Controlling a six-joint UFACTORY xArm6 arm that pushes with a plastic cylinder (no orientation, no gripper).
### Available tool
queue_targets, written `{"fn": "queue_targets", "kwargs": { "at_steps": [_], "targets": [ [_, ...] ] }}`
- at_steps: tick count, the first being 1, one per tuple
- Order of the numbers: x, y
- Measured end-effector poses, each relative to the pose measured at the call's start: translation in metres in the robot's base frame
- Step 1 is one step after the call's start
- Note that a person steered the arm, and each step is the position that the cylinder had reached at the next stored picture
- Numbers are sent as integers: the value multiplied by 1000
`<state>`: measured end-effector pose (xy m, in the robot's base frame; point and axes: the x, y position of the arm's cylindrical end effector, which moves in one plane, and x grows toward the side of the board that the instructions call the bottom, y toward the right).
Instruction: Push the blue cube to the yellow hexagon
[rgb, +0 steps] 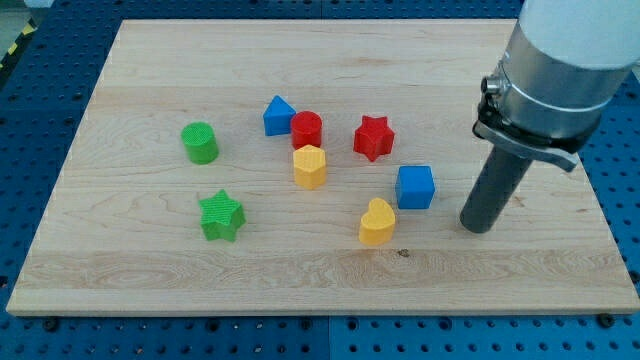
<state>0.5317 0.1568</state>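
Note:
The blue cube (415, 187) sits right of the board's middle. The yellow hexagon (310, 166) stands to its left and slightly higher in the view, touching or nearly touching the red cylinder (307, 129) above it. My tip (478, 226) rests on the board to the right of the blue cube and a little lower, with a small gap between them. A yellow heart (377, 222) lies just below and left of the blue cube.
A red star (374, 137) sits above the blue cube. A blue triangular block (279, 116) touches the red cylinder's left side. A green cylinder (200, 142) and a green star (221, 215) stand at the left. The wooden board (150, 280) lies on a blue perforated table.

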Motion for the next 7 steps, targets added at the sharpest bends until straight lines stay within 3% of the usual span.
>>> {"fn": "queue_targets", "kwargs": {
  "at_steps": [2,7],
  "targets": [
    [-33,-2],
    [-45,-98]
  ]
}}
